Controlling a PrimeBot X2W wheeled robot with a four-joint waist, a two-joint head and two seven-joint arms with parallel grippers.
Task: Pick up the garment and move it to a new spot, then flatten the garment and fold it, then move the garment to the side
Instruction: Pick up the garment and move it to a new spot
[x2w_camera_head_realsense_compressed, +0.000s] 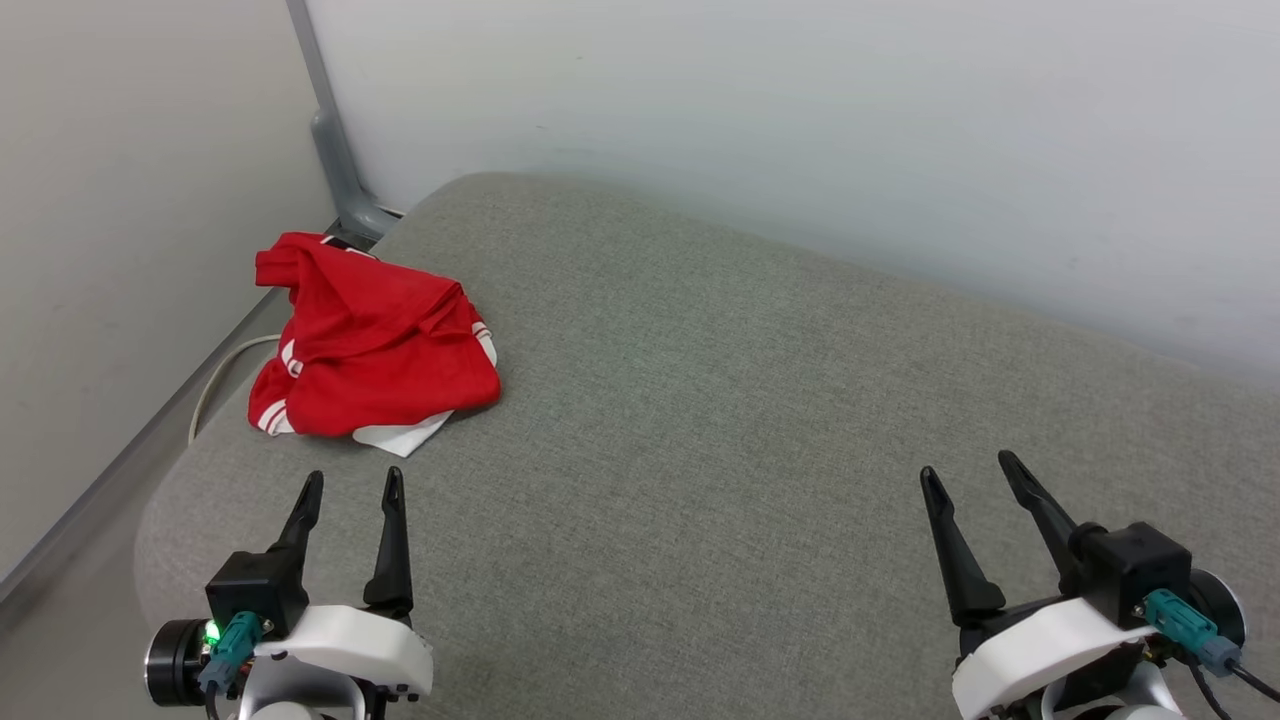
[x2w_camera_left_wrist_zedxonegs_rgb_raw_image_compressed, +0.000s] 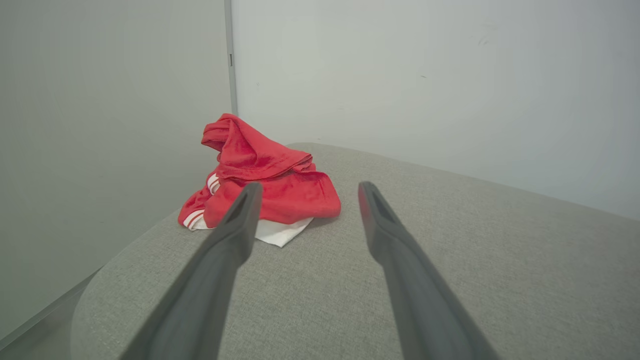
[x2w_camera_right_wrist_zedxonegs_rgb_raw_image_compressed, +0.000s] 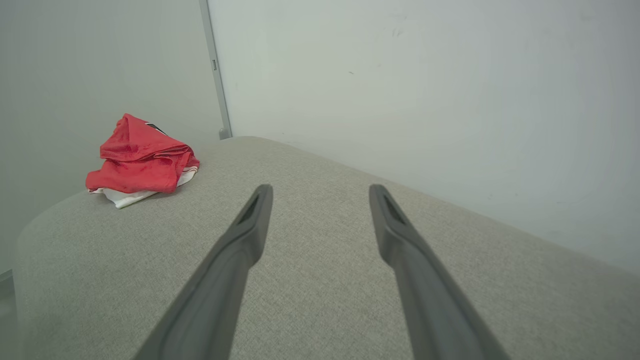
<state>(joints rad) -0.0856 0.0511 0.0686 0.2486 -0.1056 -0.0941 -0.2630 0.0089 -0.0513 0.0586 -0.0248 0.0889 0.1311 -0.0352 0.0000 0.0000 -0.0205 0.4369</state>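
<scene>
First step, pick up, not started. My left gripper (x2w_camera_head_realsense_compressed: 354, 476): fingers apart, empty. My right gripper (x2w_camera_head_realsense_compressed: 966, 464): same. Red garment (x2w_camera_head_realsense_compressed: 375, 345) bunched on far left corner of grey cushion (x2w_camera_head_realsense_compressed: 700, 400), near wall. Next, I think: reach left, pinch top fold.

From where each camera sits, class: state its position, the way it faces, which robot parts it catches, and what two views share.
Head view: on the head, facing forward and down at the grey cushion; left gripper and right gripper, both open, at the bottom.
Left wrist view: on the left wrist, facing along its fingers at the garment.
Right wrist view: on the right wrist, facing along its fingers across the cushion to the wall.
Shared: both wrist views show the garment.
</scene>
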